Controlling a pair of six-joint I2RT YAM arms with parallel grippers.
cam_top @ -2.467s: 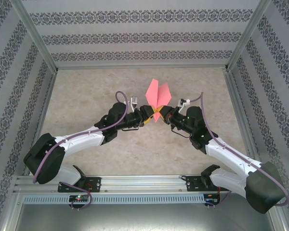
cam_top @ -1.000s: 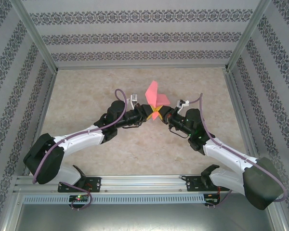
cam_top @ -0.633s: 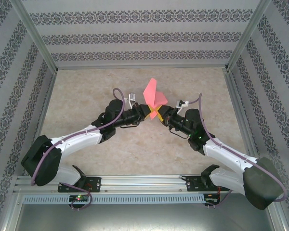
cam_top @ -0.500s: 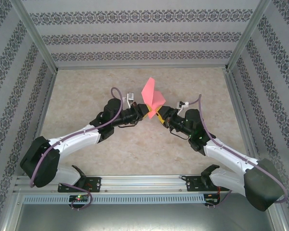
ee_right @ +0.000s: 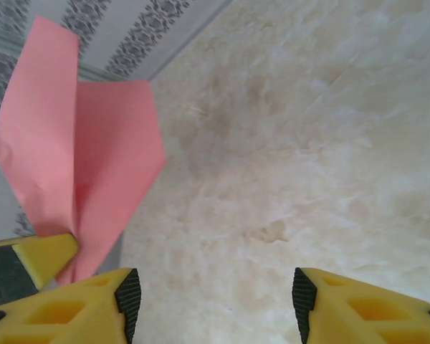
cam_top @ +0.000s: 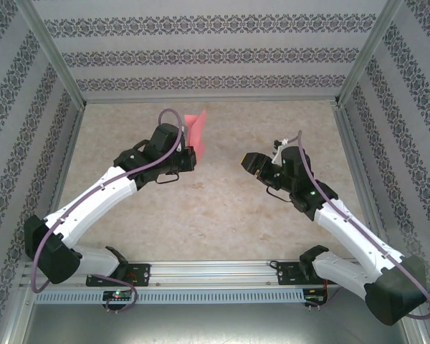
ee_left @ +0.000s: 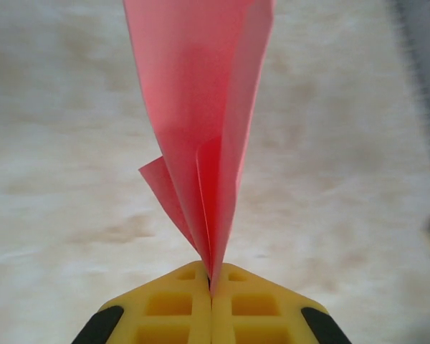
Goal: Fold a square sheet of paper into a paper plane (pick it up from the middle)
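Note:
The pink-red sheet of paper is folded into a narrow paper plane [cam_top: 195, 132] with a centre crease and loose flaps. It stands upright above the table at the back left of centre. My left gripper [cam_top: 191, 159] is shut on its lower edge. In the left wrist view the yellow jaws [ee_left: 211, 290] are pressed together on the paper plane [ee_left: 201, 107], which rises straight from them. My right gripper [cam_top: 249, 162] stands open, apart to the right, with nothing between its fingers. The right wrist view has that gripper [ee_right: 215, 301] over bare table and the paper plane [ee_right: 93, 172] at upper left.
The beige marbled table [cam_top: 222, 215] is walled by patterned panels [cam_top: 215, 54] at the back and sides, with metal posts at the corners. A metal rail [cam_top: 215, 276] carries both arm bases along the near edge.
The right gripper has opened, let go of the paper and drawn back to the right. The left arm has carried the folded paper left and toward the back wall.

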